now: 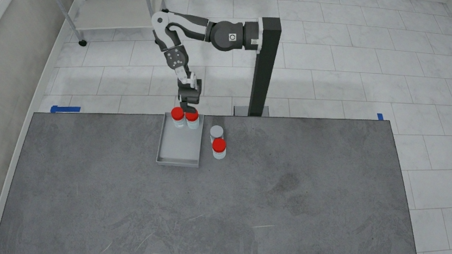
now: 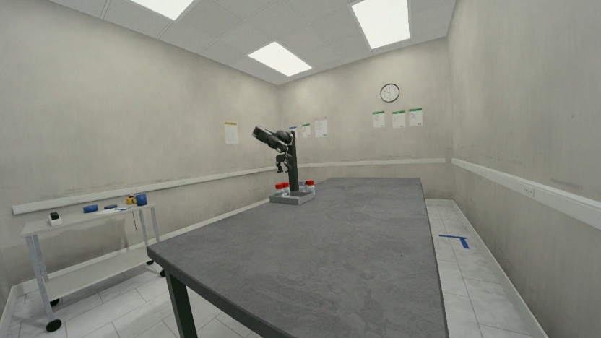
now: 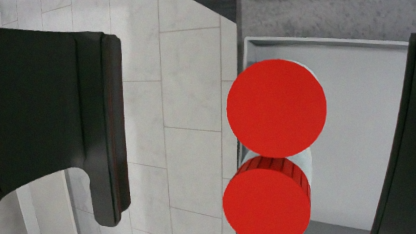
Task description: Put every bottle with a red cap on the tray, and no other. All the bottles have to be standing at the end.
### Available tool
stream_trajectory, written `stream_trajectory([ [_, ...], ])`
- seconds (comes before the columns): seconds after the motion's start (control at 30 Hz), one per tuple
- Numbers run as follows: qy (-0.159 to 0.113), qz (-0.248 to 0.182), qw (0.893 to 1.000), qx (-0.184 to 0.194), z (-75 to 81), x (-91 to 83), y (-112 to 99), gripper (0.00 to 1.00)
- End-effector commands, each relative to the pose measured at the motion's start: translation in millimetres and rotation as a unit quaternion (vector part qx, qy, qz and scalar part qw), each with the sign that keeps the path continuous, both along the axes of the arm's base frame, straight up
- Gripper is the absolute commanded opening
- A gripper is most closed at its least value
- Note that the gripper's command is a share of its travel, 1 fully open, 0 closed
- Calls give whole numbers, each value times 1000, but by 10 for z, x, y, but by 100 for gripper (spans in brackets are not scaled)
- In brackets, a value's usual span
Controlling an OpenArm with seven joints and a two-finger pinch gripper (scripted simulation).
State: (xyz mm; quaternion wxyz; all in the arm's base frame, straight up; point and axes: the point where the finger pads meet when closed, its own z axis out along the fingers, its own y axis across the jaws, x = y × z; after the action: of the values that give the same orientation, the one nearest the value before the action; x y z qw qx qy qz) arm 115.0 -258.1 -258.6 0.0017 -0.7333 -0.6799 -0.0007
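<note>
Three red-capped bottles stood upright: two [image 1: 192,119] [image 2: 286,188] [image 3: 277,107] on the one tray [image 1: 180,145] [image 2: 290,200] [image 3: 367,125], at the table's [image 1: 252,195] [image 2: 336,252] arm-side edge, and one [image 1: 219,148] [image 2: 310,187] beside it. One grey-capped bottle [image 1: 217,132] stood nearer that edge.
</note>
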Motion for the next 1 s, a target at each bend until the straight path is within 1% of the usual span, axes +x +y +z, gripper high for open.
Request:
stream_trajectory([
  [0.0,-1,0,1000,0,5,5,-1,42],
  [0.77,-1,0,1000,0,5,5,-1,42],
  [0.97,-1,16,1000,0,11,35,18,42],
])
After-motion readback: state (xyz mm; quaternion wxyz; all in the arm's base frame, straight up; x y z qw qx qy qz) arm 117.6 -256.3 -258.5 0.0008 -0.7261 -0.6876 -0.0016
